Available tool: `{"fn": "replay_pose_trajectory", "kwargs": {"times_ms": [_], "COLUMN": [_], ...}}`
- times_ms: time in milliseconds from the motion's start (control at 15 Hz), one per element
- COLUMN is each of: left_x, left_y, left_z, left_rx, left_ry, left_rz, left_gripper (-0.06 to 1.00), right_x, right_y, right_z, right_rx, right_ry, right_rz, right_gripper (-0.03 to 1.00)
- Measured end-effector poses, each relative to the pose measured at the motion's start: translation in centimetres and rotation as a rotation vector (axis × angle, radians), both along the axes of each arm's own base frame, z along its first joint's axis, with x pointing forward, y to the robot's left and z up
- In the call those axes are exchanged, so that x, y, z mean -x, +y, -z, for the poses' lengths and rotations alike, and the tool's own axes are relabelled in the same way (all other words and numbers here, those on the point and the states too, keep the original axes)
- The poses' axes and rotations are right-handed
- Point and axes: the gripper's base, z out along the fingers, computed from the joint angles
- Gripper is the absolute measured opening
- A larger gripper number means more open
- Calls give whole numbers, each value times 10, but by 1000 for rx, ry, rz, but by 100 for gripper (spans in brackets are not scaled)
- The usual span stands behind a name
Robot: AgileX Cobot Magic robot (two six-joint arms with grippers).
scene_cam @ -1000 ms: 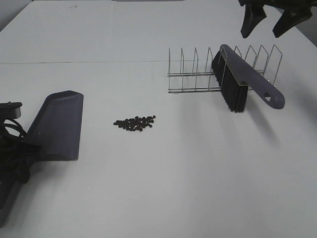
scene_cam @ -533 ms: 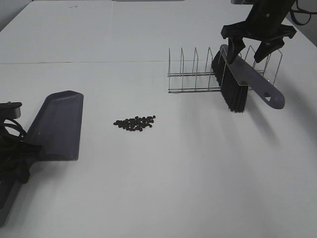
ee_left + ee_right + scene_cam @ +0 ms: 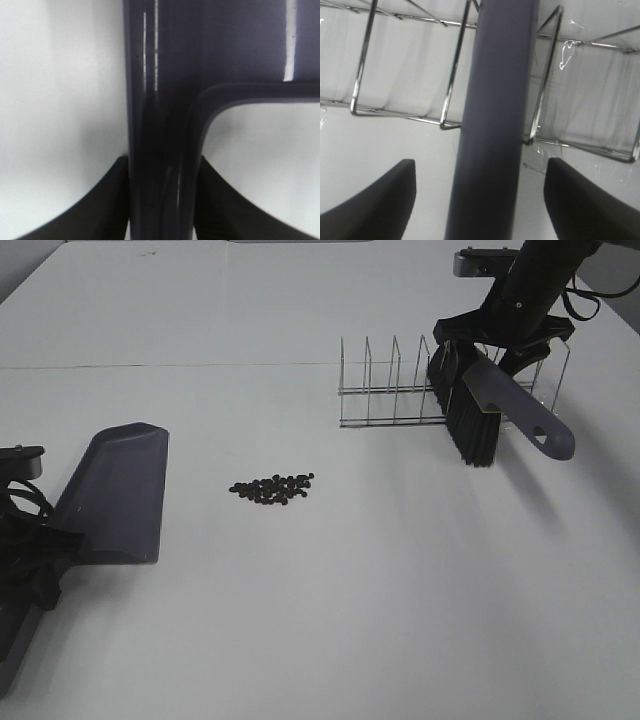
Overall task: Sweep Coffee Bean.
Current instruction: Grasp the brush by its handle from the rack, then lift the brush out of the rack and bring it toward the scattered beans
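The coffee beans [image 3: 272, 489] lie in a small loose cluster on the white table, left of centre. The dark dustpan [image 3: 118, 490] lies flat to their left. My left gripper [image 3: 45, 545] is shut on the dustpan's handle [image 3: 160, 125], with a finger pressed on each side. The brush [image 3: 488, 400], with a purple back and black bristles, leans in the wire rack [image 3: 395, 385] at the back right. My right gripper [image 3: 487, 352] is open and straddles the brush's back [image 3: 495, 125], with a finger [image 3: 375, 205] well off each side.
The wire rack [image 3: 365, 60] has several upright dividers around the brush. The brush's handle end [image 3: 545, 435] sticks out toward the right front. Bare white table lies between the beans and the rack.
My right gripper came down from the top right corner and now sits low over the brush's back in the rack. The left gripper, dustpan and beans have not moved.
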Motion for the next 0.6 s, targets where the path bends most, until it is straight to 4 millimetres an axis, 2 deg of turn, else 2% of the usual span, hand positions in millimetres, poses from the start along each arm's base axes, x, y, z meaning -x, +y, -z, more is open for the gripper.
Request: {"fn": "replay_pose_trajectory", "kwargs": {"times_ms": [267,400,600], "left_x": [0,0,0], "left_y": [0,0,0], "left_z": [0,0,0], "left_rx": [0,0,1], "left_ry": [0,0,1], "left_rz": [1,1,0], "left_gripper": [32,32,32], "right_x": [1,2,4], "right_y": [0,-1,-2], "right_z": [18,17,5], "right_rx": [4,7,13], "right_ry": [62,64,63], "right_rz": [5,41,44], "right_gripper": [52,29,31]}}
